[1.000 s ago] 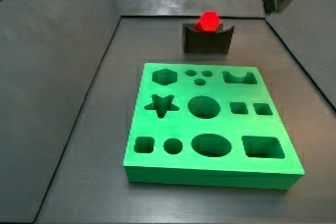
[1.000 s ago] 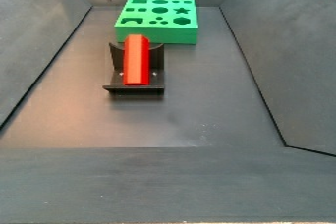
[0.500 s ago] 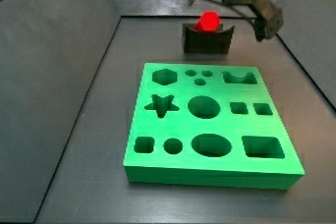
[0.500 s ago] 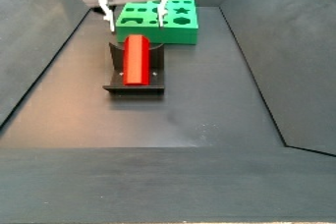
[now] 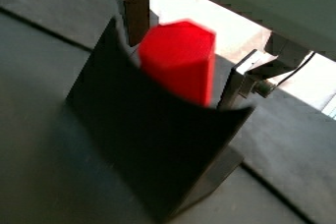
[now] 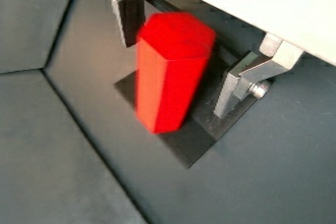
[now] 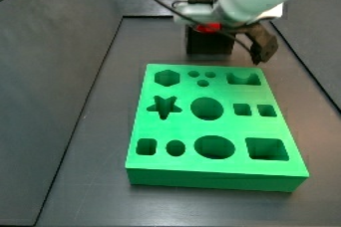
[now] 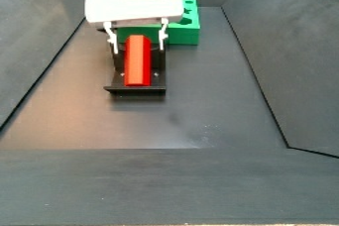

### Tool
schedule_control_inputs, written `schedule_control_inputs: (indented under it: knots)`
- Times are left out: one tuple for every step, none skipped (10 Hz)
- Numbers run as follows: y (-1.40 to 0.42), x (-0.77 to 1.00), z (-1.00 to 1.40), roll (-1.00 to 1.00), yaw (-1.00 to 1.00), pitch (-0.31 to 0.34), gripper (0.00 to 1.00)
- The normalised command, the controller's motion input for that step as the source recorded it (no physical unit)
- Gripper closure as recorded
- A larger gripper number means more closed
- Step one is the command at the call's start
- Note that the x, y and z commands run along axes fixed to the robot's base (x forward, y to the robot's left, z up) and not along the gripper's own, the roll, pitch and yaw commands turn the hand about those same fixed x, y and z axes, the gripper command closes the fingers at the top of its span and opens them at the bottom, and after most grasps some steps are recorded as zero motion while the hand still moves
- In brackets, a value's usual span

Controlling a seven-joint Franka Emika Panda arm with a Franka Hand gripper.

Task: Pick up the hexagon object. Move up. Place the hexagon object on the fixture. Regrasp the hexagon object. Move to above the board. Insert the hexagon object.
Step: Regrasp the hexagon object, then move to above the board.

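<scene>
The red hexagon object [image 8: 135,61] lies lengthwise in the notch of the dark fixture [image 8: 135,85]. My gripper [image 8: 135,41] has come down over its far end and is open, a finger [image 6: 128,17] on one side and its partner [image 6: 242,83] on the other, each with a small gap to the peg. Both wrist views show the hexagon object [image 5: 179,59] [image 6: 168,76] between the plates, resting in the fixture [image 5: 141,140]. In a side view the gripper [image 7: 217,38] hides the peg. The green board [image 7: 213,121] lies beside the fixture.
Dark sloping walls enclose the floor on both sides [image 8: 40,61] [image 8: 265,61]. The white hand [image 8: 133,2] covers part of the board [image 8: 192,30]. Open dark floor [image 8: 185,131] stretches in front of the fixture.
The gripper has descended from above the fixture to straddle the hexagon object, now blocking the peg in one side view. Peg, fixture and board have not moved.
</scene>
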Motion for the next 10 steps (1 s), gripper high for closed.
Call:
schedule_control_inputs:
  knots:
    - [0.01,0.07,-0.26,0.07,-0.03,-0.033,0.00]
    - [0.00,0.02,-0.18,0.06,-0.03,-0.011,0.00]
    - [-0.01,0.01,-0.17,0.05,-0.02,-0.015,0.00]
    - [-0.01,0.01,-0.17,0.05,-0.02,-0.015,0.00]
    - [-0.01,0.01,-0.17,0.05,-0.01,-0.015,0.00]
    - [-0.01,0.01,-0.17,0.05,-0.01,-0.015,0.00]
    - [0.00,0.00,0.00,0.00,0.00,0.000,1.00]
    - [0.17,0.11,1.00,0.11,0.00,0.002,1.00]
    - [0.17,0.11,1.00,0.10,-0.01,0.003,1.00]
    - [0.16,0.11,1.00,0.08,-0.02,0.004,1.00]
